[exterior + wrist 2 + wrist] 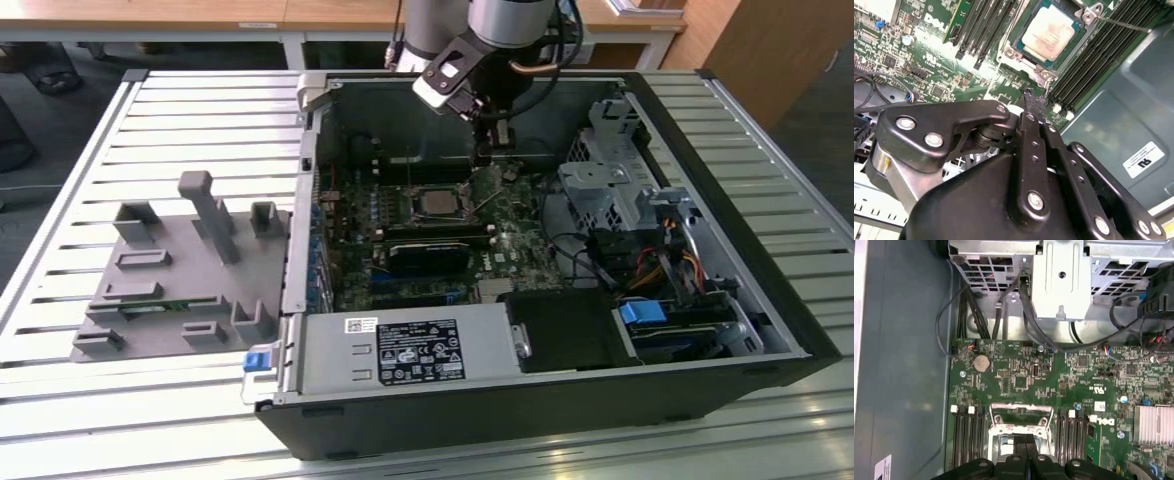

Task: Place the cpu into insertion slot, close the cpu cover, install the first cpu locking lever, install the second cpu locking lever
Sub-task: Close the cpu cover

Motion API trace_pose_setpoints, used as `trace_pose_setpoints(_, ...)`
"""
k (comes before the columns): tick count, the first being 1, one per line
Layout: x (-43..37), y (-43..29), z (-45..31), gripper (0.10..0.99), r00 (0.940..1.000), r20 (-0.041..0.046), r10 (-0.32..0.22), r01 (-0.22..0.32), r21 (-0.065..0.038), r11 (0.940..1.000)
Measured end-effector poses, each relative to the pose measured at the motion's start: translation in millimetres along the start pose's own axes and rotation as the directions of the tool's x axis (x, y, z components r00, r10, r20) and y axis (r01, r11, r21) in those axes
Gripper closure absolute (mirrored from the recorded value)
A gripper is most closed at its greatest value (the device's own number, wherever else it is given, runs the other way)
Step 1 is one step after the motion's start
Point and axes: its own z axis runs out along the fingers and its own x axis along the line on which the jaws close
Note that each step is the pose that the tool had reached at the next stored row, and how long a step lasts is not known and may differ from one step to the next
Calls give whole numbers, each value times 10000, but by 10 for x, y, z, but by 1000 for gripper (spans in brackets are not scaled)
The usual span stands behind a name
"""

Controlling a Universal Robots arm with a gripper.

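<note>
Well off toward the exterior view's left of the hand [490, 172], a grey fixture block [174, 275] lies on the slatted tabletop [80, 140]. It is apart from the open computer case [561, 420] that the hand reaches into. Just to that same side of the hand, the cpu [438, 203] lies flat in the insertion slot [1077, 36], pale top up, so I judge the first step done.

In the second wrist view the cpu cover [1044, 72] looks to be down around the chip, its silver end just beside the fingertips [1030, 99]. I cannot tell whether it is fully seated. A thin locking lever [1121, 23] juts out over the memory slots [1104, 57] on the chip's far side from the hand. It looks unlatched, so the lever steps seem not yet done.

The hand is drawn closed. In the first wrist view its two fingers meet with only a hairline seam between them, and nothing is pinched there. I cannot tell whether the tips touch the metal. Beyond the hand, toward the exterior view's right, stands the grey drive cage [601, 190].
</note>
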Motion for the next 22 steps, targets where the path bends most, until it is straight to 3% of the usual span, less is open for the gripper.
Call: trace_pose_setpoints(22, -6, 181, 38, 980, 10000, 2, 0, 0, 0, 10000)
